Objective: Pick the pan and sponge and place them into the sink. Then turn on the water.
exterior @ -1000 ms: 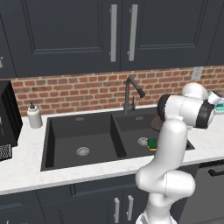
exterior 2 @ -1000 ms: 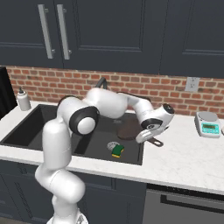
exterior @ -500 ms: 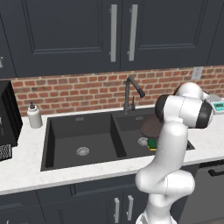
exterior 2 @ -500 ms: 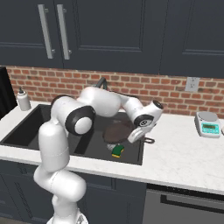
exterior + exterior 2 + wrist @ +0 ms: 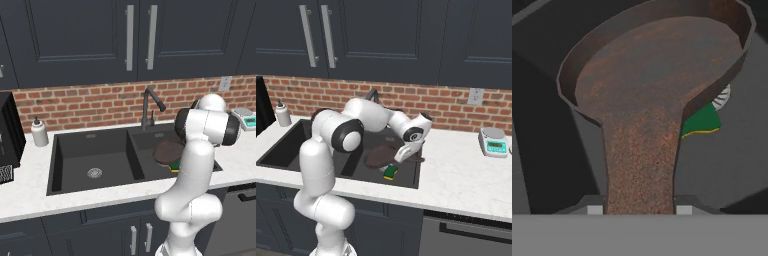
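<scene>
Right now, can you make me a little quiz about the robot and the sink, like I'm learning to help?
1. True or false: the sponge lies in the sink.
2. What is the claw shut on? A) the soap bottle B) the pan by its handle C) the faucet
3. Fill in: the pan hangs over the ___ basin in the left base view.

Key:
1. True; it is in the same basin, beside the pan.
2. B
3. right
</scene>
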Controlling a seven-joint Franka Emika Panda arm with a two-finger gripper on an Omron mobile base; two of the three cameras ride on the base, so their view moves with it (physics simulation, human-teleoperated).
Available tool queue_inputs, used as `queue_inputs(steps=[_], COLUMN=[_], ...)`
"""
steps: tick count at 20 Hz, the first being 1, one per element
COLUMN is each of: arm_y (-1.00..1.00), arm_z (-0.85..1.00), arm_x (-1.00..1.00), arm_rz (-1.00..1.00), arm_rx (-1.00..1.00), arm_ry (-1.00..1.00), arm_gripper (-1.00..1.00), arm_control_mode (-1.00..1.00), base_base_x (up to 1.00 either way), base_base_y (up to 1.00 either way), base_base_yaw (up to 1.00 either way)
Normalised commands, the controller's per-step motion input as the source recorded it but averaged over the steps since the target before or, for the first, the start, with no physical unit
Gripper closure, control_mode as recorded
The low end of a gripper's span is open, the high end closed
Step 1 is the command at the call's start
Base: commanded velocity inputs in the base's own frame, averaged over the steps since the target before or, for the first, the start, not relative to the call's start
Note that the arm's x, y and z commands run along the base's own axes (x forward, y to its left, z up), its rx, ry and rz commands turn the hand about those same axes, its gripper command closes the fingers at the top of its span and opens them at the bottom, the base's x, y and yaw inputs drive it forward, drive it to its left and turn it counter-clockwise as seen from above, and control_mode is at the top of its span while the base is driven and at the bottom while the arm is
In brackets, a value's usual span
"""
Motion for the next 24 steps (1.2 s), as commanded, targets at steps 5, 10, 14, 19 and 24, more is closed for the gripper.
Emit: queue_inputs(steps=[5,10,14,19,24], arm_y=[0.23,0.13,0.07,0.06,0.06], arm_z=[-0.3,-0.36,-0.36,-0.31,-0.34], arm_x=[0.0,0.0,0.0,0.03,0.0], arm_rz=[0.0,0.0,0.0,0.0,0.0], arm_rx=[0.0,0.0,0.0,0.0,0.0], arm_ry=[0.06,0.02,0.0,0.0,0.0], arm_gripper=[1.0,1.0,1.0,1.0,1.0], arm_control_mode=[-1.0,-1.0,-1.0,-1.0,-1.0], base_base_x=[0.0,0.0,0.0,0.0,0.0], base_base_y=[0.0,0.0,0.0,0.0,0.0], base_base_yaw=[0.0,0.0,0.0,0.0,0.0])
